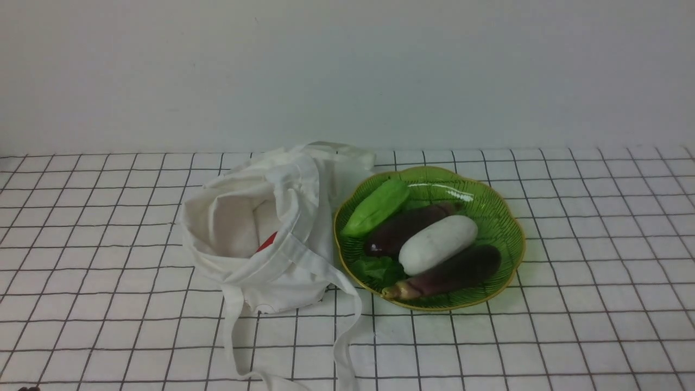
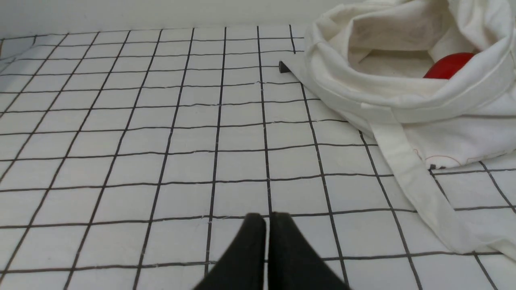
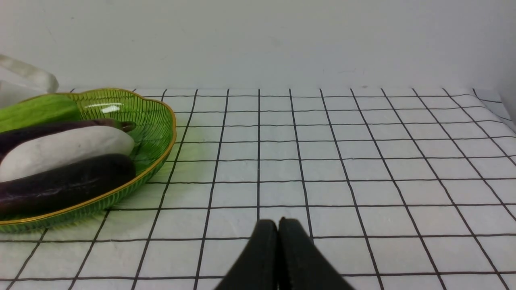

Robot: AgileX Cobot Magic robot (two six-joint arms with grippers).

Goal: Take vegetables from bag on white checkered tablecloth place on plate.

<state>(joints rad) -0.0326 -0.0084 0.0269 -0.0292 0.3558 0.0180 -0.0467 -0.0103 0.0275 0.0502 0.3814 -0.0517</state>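
**Green gourd on the plate, both pincers closed and empty**

Your workspace is a white tablecloth gridded in thin black lines, running back to a plain pale wall. Your left gripper hangs over bare cloth near the bag, its black fingers pressed together on nothing. Your right gripper is likewise closed and empty, over open cloth beside the plate. The light green vegetable lies on the green, gold-rimmed plate, at the side nearest the bag, next to two dark eggplants and a white oblong vegetable. The white bag slumps open just beside the plate; something red, possibly another vegetable, shows inside.
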